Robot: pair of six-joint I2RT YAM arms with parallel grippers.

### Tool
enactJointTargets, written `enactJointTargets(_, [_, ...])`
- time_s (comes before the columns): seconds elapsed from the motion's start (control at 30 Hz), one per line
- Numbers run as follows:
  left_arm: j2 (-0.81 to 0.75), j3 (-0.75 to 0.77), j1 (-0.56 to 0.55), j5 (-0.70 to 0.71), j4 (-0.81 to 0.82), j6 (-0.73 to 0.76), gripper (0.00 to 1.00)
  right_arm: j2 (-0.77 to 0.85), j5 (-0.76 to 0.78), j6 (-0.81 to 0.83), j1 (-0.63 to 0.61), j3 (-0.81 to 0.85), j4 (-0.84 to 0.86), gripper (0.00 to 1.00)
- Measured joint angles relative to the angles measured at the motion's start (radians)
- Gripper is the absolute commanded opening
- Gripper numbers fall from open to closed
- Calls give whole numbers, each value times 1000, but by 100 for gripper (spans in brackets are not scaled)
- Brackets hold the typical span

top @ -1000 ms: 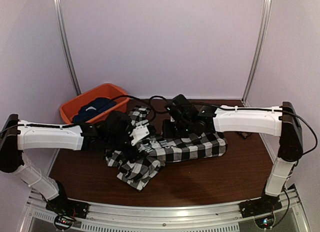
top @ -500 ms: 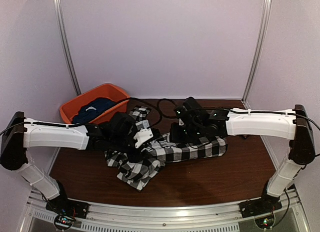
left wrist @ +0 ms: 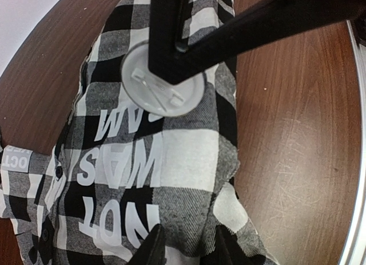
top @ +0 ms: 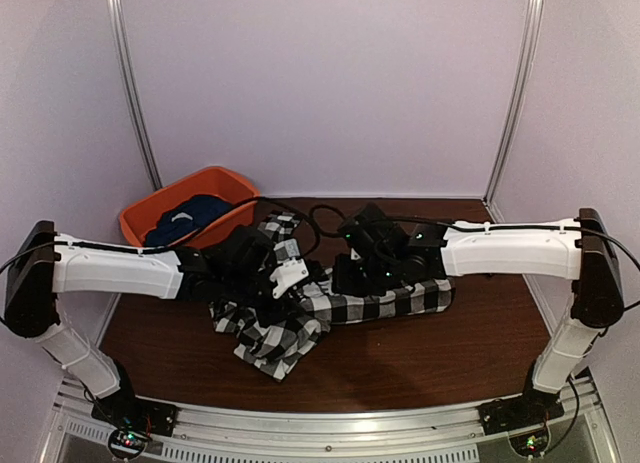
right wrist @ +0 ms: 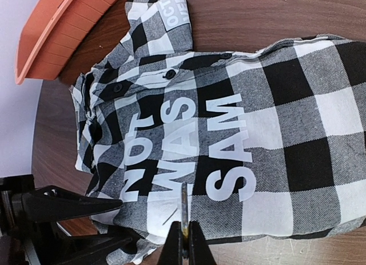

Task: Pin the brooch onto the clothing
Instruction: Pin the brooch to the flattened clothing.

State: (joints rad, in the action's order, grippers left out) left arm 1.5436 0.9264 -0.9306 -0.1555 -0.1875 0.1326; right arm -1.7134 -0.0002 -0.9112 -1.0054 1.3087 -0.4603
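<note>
from the top view, both arms reach in over the middle of the surface (top: 430,358) and meet above the checked shirt (top: 400,295). the shirt lies crumpled, its longer part running right and a bunched part toward the near left. the left end effector (top: 283,291) is low at the shirt's left part and the right end effector (top: 350,278) is just beside it. from here neither one's fingers can be read.

in the left wrist view, the left one's fingers (left wrist: 150,248) stand either side of a raised fold of cloth, probably to keep the fabric still and taut for pinning. i cannot tell whether they clamp it. beyond them, the round white brooch (left wrist: 166,100) stands upright over the shirt at the edge of the lettered black panel, carried by the other arm's black fingers. whether it touches the cloth or hangs just above is unclear.

in the right wrist view, the right end effector is pressed together and pinches the brooch, seen edge-on as a thin sliver over the lettering. i judge the tight pinch is there to steer the brooch squarely to the cloth.

the surface is dark reddish wood with fine scratches. an orange bin (top: 150,221) holding a dark navy garment (top: 195,211) sits at the far left, well apart from the work. pale lilac walls (top: 320,83) with metal uprights (top: 130,83) close the room in.
</note>
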Motion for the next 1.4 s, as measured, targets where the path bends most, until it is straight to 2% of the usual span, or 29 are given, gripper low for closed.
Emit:
enactJointTargets(0.4, [15, 15, 0, -6, -7, -17, 0, -34, -25, -23, -5, 26, -10, 0])
enactJointTargets(1.4, [15, 15, -5, -35, -6, -39, 0, -118, -83, -63, -34, 31, 9, 0])
